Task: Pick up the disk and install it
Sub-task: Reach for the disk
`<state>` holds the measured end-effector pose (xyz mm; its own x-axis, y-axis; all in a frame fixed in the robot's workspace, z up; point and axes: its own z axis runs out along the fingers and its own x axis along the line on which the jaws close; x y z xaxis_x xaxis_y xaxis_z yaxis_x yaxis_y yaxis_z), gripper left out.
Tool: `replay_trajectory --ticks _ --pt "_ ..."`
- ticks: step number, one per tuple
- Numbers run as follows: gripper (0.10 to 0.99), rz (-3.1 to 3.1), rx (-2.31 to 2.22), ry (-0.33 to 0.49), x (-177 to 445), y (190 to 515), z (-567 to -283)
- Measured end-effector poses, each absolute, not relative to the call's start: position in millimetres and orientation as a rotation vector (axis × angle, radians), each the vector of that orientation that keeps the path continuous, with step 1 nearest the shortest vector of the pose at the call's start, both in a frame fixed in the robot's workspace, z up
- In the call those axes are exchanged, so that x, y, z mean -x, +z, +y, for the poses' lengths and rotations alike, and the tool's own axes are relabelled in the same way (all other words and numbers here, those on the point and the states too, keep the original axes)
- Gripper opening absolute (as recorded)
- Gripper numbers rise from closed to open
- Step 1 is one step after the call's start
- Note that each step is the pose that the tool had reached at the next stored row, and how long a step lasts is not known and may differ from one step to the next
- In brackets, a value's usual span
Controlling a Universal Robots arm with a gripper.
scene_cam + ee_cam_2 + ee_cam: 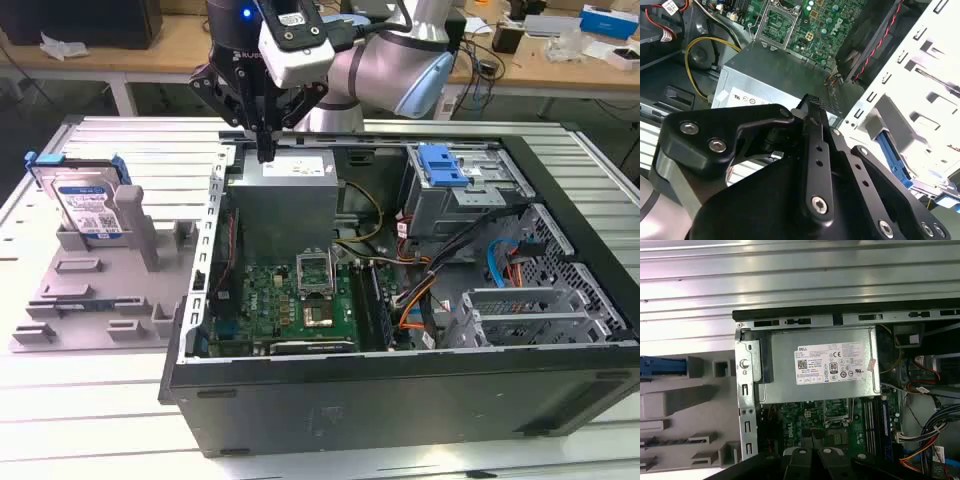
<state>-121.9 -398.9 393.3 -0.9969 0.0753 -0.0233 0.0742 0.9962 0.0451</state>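
Observation:
The disk [88, 205] is a silver drive with a blue-and-white label and a blue frame. It stands upright in a grey holder [100, 290] at the exterior view's left, outside the computer case. In the first wrist view its blue edge [662, 366] shows beside the holder. My gripper [265, 152] hangs fingers-down over the back-left corner of the case, above the power supply [285, 200], well to the right of the disk. The jaws are shut with nothing between them, as seen at the gripper [815, 454] in the first wrist view and the gripper [812, 104] in the second.
The open computer case [400, 400] lies on its side on the slatted metal table [90, 420]. Inside are a green motherboard [290, 300], loose cables [430, 280] and a drive cage with a bright blue latch [440, 165]. Cluttered workbenches [560, 50] stand behind.

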Motion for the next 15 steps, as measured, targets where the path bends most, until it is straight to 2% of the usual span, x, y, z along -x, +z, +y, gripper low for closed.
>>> replay_trajectory --ticks 10,15 --pt "0.106 3.114 -0.117 0.069 126.7 392.8 -398.1" --pt "0.106 3.114 -0.117 0.069 154.4 391.1 -384.5"
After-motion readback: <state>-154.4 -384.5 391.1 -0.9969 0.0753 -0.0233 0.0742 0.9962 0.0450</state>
